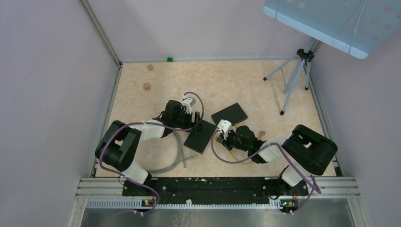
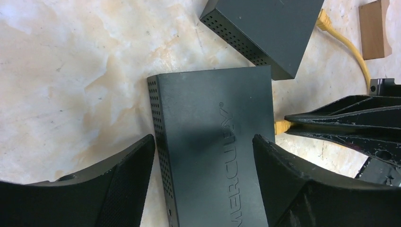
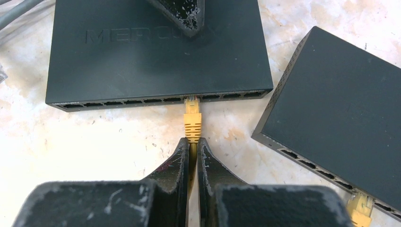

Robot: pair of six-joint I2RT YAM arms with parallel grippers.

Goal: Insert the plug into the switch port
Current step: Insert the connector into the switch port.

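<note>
Black right gripper [image 3: 193, 142] is clenching the yellow plug [image 3: 193, 118] by its tail, with the tip sitting at a port mouth on the switch [image 3: 156, 61]. The left gripper [image 2: 203, 142] is hanging spread wide over that switch.

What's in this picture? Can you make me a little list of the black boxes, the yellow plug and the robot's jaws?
Mercury switch: lying flat, its row of ports facing the right arm
yellow plug: tip at one port of the Mercury switch; fully in or not, cannot tell
right jaws: shut on the yellow plug's back end
left jaws: open, one of them over the Mercury switch
second switch: beside the first, not touching it
other plug: yellow too, sitting in the second switch
</note>
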